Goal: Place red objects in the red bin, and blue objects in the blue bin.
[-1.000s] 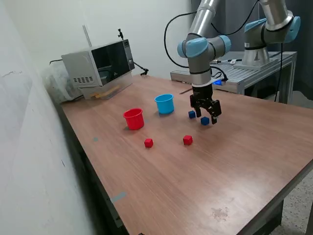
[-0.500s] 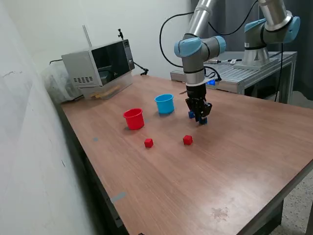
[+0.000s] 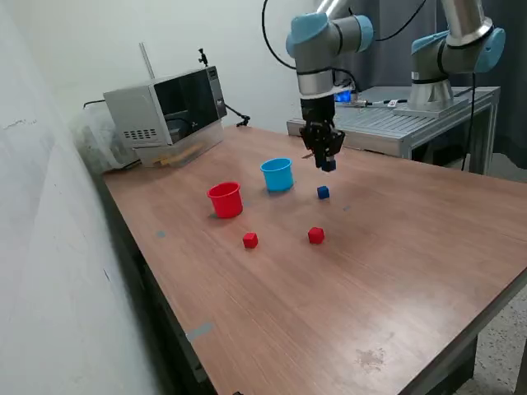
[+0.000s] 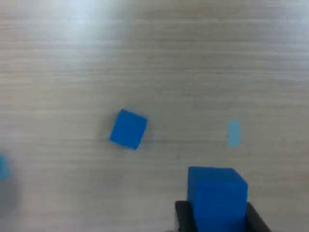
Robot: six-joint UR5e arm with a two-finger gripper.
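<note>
My gripper (image 3: 327,163) is shut on a dark-blue cube (image 4: 217,196) and holds it in the air above the table, to the exterior view's right of the light-blue cup (image 3: 277,174). The cube also shows at the fingertips in the exterior view (image 3: 328,166). The second dark-blue cube (image 3: 323,192) lies on the table below the gripper and shows in the wrist view (image 4: 128,129). The red cup (image 3: 225,199) stands to the exterior view's left of the light-blue cup. Two red cubes (image 3: 250,240) (image 3: 315,235) lie nearer the camera.
A microwave-like grey box (image 3: 169,109) stands at the table's back left corner. A second robot arm (image 3: 457,49) stands on a metal bench (image 3: 412,119) behind the table. A small pale mark (image 4: 233,133) is on the wood.
The gripper closed on one dark-blue cube on the table, lifted it, and moved up and toward the light-blue cup. The other blue cube stayed put.
</note>
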